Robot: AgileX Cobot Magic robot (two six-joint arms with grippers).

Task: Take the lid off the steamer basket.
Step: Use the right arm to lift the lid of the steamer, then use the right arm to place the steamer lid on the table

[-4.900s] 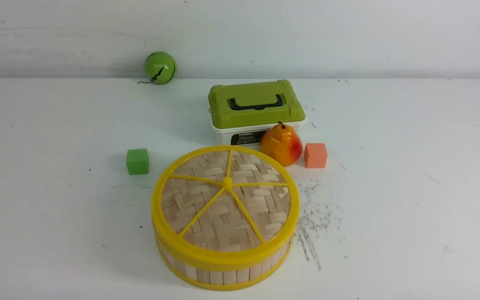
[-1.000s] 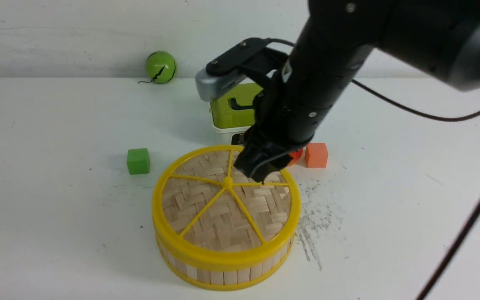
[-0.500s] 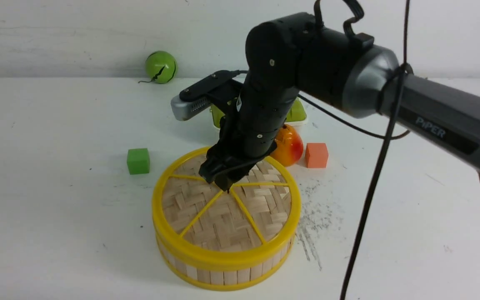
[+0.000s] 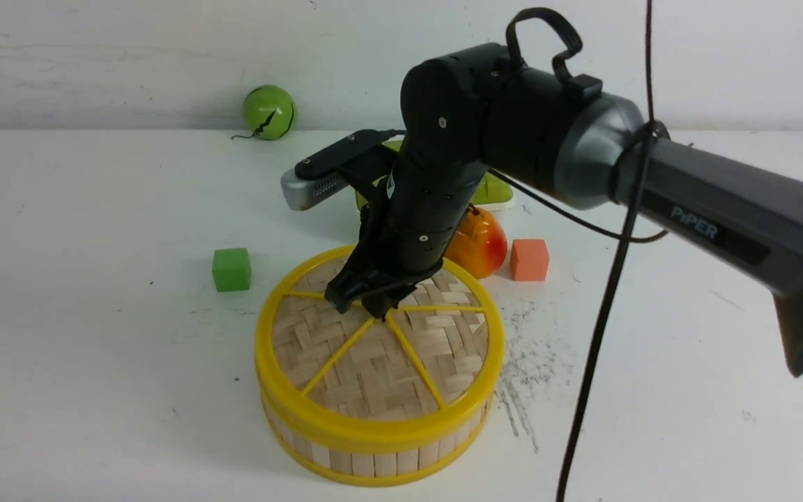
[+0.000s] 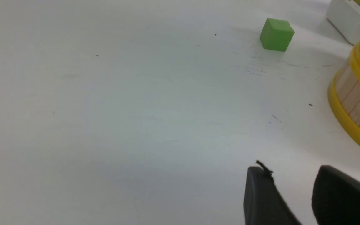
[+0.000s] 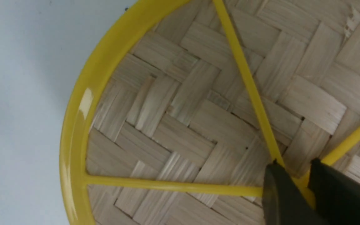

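The lid, a woven bamboo disc with a yellow rim and spokes, sits on the steamer basket at the front centre of the table. My right gripper points down at the lid's centre. In the right wrist view its two black fingers stand tight on either side of the yellow centre knob, over the woven top. My left gripper is open and empty, low over the table, with the basket's wall beside it. The left gripper is out of the front view.
A green cube lies left of the basket. A pear and an orange cube lie behind it to the right. A white box with a green top is mostly hidden by my right arm. A green ball sits by the back wall.
My right arm swung in from the right and brought its gripper to the lid's centre knob. The lid has stayed on the basket.
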